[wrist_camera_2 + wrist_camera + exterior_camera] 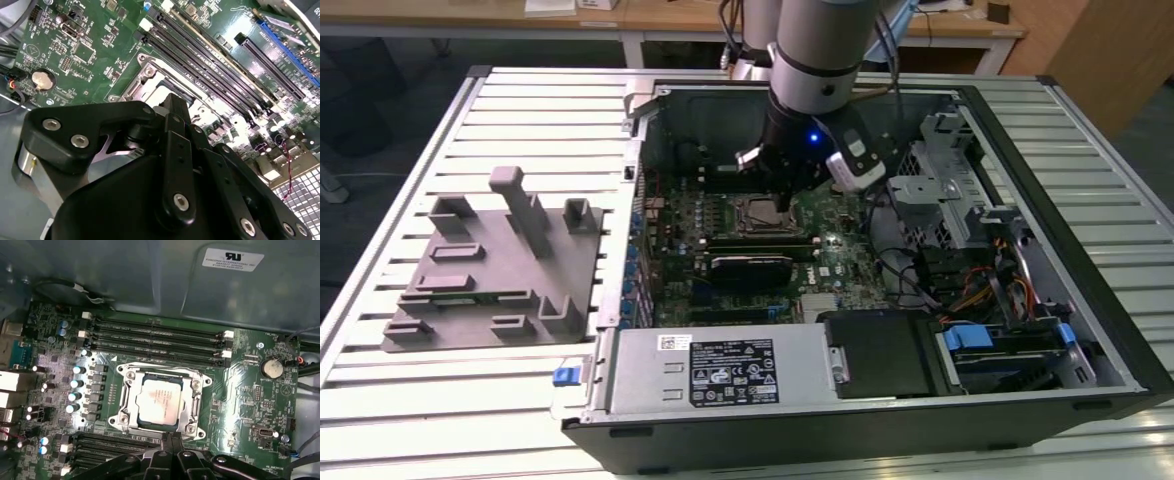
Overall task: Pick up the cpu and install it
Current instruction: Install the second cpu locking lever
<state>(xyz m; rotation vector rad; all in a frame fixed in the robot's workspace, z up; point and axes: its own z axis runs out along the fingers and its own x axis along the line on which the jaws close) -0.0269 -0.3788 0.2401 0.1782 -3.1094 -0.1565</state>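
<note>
Flat, shiny silver square cpu (pixel 159 401) sitting inside dark metal-rimmed socket (pixel 195 390). Black end effector (pixel 171 440) just beside socket, fingertips pinched together, holding nothing.

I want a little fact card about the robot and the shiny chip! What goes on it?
Chip: small square cpu with a pale silver metal top, lying flat inside the socket.
Socket: dark square socket frame with a metal rim on the green motherboard.
Gripper: black gripper just beside the socket, fingers pressed together, holding nothing.
Case: open black computer case on a slatted metal table.
Fixture: grey moulded plastic tray with upright posts, at the exterior view's left of the case.
</note>
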